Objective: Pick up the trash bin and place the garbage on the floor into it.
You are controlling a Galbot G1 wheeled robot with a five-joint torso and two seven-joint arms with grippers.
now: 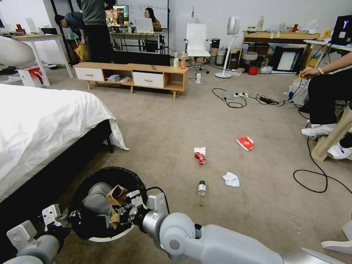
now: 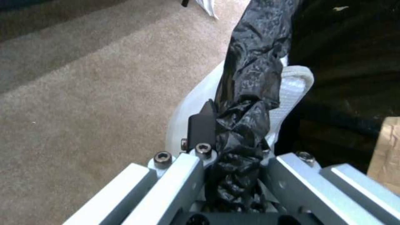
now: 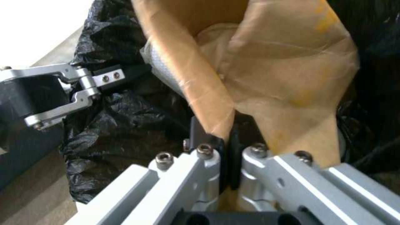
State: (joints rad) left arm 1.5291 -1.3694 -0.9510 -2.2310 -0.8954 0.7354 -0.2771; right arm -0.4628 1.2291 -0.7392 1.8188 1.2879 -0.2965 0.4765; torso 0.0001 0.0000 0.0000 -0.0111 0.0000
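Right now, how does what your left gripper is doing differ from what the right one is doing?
The left gripper is shut on the trash bin, pinching its rim and black bag; the right gripper is shut on the brown paper bag. The left one sits at the bin's left edge, while the right one reaches in over the bin's opening. Both have their fingers closed on something at the bin.

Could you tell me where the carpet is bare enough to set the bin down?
Carpet is bare between the bed and the red can, toward the cabinet. It is not bare under the bottle, tissue and red packet.
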